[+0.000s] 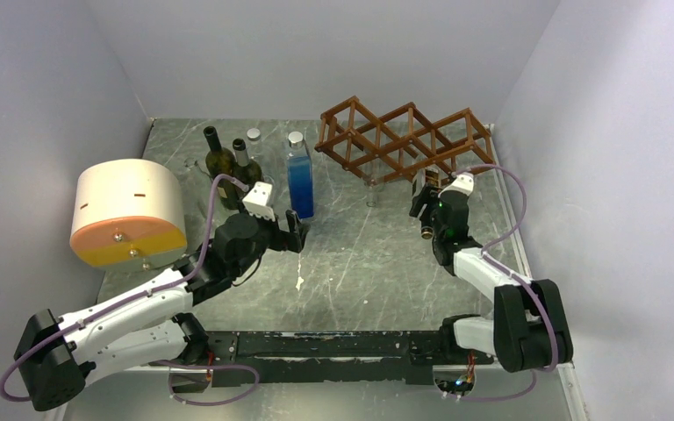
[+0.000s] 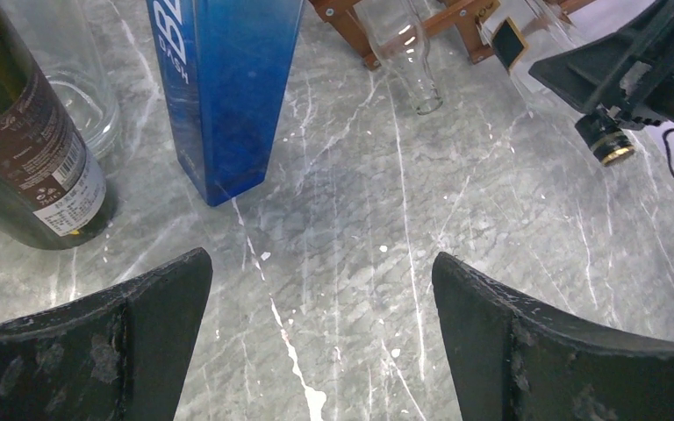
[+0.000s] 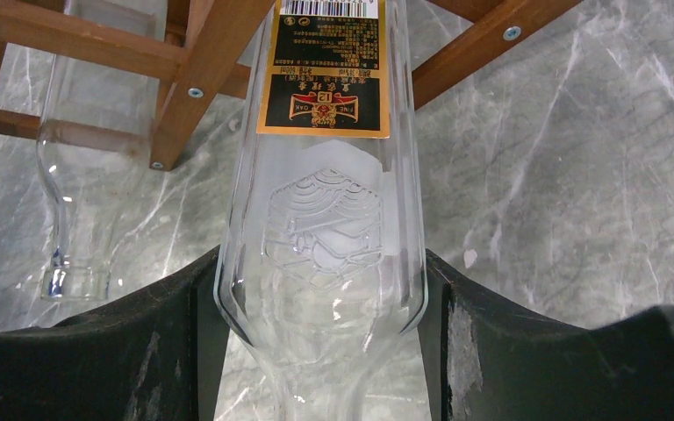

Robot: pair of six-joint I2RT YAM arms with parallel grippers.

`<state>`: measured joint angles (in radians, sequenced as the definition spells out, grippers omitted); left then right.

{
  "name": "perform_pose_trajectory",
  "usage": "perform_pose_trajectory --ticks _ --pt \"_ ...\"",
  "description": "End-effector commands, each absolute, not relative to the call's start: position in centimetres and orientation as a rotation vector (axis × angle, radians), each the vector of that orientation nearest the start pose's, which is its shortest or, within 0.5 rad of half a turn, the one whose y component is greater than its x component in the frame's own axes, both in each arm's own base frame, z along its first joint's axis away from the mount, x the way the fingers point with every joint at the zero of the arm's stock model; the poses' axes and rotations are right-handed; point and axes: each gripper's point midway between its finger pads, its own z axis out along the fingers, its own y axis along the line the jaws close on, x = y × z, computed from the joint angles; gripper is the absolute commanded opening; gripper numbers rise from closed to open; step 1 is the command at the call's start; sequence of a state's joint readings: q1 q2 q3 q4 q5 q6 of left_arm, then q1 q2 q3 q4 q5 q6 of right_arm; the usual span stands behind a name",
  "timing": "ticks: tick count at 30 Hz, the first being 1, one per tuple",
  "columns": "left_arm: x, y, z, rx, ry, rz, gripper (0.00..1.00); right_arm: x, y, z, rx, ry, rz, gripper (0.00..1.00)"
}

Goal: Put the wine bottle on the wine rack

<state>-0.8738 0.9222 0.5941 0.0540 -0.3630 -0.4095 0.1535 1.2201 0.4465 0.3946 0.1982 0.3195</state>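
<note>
The wine rack (image 1: 404, 140), a reddish-brown wooden lattice, stands at the back right of the table. My right gripper (image 1: 427, 197) is just in front of it, shut on the shoulder of a clear glass wine bottle (image 3: 320, 228) with a black and gold label. Both fingers (image 3: 167, 333) press on the glass. The bottle's body reaches in between the rack's slats (image 3: 211, 70), and its dark cap (image 2: 610, 145) points back toward the arm. My left gripper (image 1: 297, 230) hangs open over bare table (image 2: 320, 272), near the blue bottle, holding nothing.
A second clear bottle (image 3: 61, 175) lies in the rack to the left, neck down toward the table. A tall blue bottle (image 1: 299, 180), two dark green bottles (image 1: 219, 162) and a clear capped one (image 1: 254, 138) stand at back left. A cream and orange drum (image 1: 127, 210) sits left.
</note>
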Motion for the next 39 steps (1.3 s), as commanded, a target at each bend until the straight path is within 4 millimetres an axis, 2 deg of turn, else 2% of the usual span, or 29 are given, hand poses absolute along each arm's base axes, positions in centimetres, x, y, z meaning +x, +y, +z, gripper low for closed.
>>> perform_pose_trajectory --ticks 1,6,17,22,26,32,35,39 --pt "24.8 -23.5 21.9 0.182 1.837 -0.635 0.99 40.0 4.0 19.4 0.253 1.569 0.209 0.00" --pt "24.5 -23.7 22.0 0.201 1.827 -0.657 0.99 41.1 4.7 19.6 0.169 1.562 0.222 0.00" --pt "24.5 -24.1 21.5 0.226 1.852 -0.652 0.98 42.3 5.5 19.3 0.165 1.500 0.293 0.00" --pt "24.6 -24.3 21.4 0.231 1.857 -0.653 0.98 42.6 5.0 18.7 0.203 1.497 0.276 0.00" --pt "24.6 -24.5 21.2 0.237 1.862 -0.655 0.98 42.8 3.6 18.4 0.283 1.473 0.235 0.00" --pt "24.6 -24.6 20.9 0.243 1.877 -0.650 0.98 42.7 2.2 18.7 0.391 1.406 0.213 0.00" --pt "24.6 -24.6 21.0 0.243 1.874 -0.653 0.98 43.0 2.2 18.7 0.395 1.404 0.217 0.00" --pt "24.6 -24.5 21.0 0.243 1.871 -0.652 0.98 43.9 3.6 18.6 0.322 1.447 0.250 0.00"
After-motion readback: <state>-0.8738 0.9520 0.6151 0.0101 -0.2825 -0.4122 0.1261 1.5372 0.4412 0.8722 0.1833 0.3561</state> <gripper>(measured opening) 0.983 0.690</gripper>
